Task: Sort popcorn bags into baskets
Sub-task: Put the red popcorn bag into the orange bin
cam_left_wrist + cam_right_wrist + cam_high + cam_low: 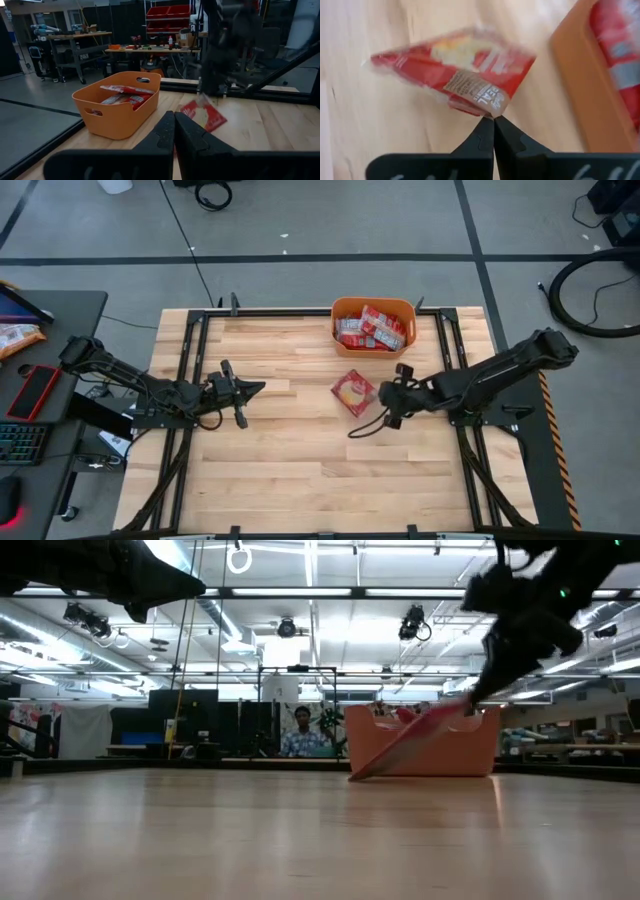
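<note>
An orange basket [373, 311] stands at the table's far edge with several red popcorn bags [372, 330] lying in it; it also shows in the left wrist view [117, 112]. One more red popcorn bag with a yellow centre [352, 392] is on the table just near of the basket. My right gripper [384, 394] is shut on this bag at its right side. My left gripper [255, 389] is shut and empty above the table's left half, pointing right. My right gripper pinches a corner of the popcorn bag [491, 110] between its two fingertips, only at the bag's edge. The fingers come from the table's right, slanting down. The bag is tilted: the held end is raised and the opposite end [356, 776] rests on the table.
A black cable [365, 427] loops from my right gripper over the table. A side desk on the left holds a red phone [35, 391], an orange-and-white snack packet [15, 336] and a keyboard. A person [302, 732] shows far behind the table. Bare wood lies near of both grippers.
</note>
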Controlling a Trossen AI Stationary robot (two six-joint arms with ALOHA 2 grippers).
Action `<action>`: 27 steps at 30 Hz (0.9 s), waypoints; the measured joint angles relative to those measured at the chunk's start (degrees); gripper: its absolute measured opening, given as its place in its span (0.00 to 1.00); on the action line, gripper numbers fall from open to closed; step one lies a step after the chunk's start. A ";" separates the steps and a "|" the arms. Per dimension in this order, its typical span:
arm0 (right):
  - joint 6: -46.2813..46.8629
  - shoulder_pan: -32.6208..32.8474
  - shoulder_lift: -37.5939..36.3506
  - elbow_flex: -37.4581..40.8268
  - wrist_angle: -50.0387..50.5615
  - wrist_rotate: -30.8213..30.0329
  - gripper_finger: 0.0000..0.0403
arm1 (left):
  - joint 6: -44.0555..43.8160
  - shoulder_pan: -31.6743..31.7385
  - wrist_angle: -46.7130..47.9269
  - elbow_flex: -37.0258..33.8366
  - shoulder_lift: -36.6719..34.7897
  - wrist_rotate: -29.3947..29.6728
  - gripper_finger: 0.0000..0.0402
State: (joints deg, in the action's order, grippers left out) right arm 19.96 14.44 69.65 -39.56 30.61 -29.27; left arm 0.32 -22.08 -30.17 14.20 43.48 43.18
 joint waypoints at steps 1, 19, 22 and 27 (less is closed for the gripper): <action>-0.51 0.00 -0.89 -0.67 0.06 -1.02 0.01 | 0.00 0.02 0.00 0.00 0.00 0.01 0.02; -9.09 -3.53 -10.36 -3.71 -3.97 -8.99 0.00 | 0.00 0.02 -0.01 0.00 -0.02 0.02 0.02; -12.26 -4.31 -11.69 -3.73 -7.75 -10.16 0.00 | 0.00 0.00 0.00 0.00 -0.01 0.00 0.02; -16.76 -6.17 -14.12 -3.73 -11.63 -12.00 0.00 | 0.00 0.00 -0.02 0.00 0.00 0.02 0.02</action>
State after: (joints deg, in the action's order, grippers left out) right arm 3.20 8.26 55.53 -43.29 18.98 -41.27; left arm 0.32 -22.09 -30.20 14.20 43.48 43.20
